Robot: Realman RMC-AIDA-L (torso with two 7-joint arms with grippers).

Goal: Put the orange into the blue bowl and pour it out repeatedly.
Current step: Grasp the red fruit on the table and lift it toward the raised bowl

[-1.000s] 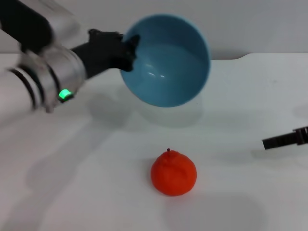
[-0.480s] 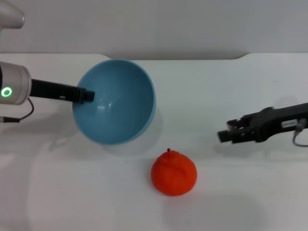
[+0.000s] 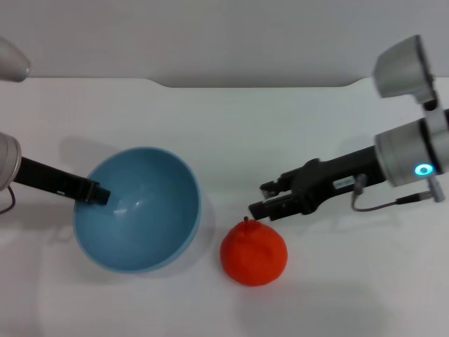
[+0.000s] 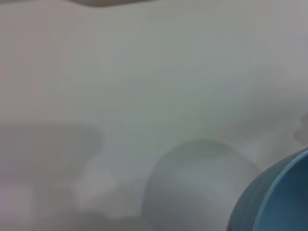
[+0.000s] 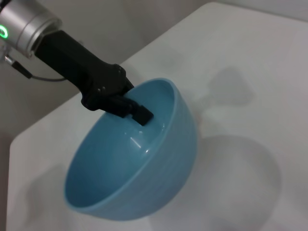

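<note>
Orange (image 3: 253,253) sits on the white table (image 3: 224,126), just right of the blue bowl (image 3: 137,209) and not inside it. The left gripper (image 3: 98,194) pinches the bowl's rim and holds it tipped. The right gripper (image 3: 261,200) hangs just above the orange; its fingers stand part open.

Blue bowl (image 3: 137,210) with left claw (image 3: 95,193) on its rim blocks the left-front worktop (image 3: 231,126). Orange (image 3: 253,253) sits mid-front, right claw (image 3: 258,201) just above it. Back edge open; narrow gap between bowl and orange.
</note>
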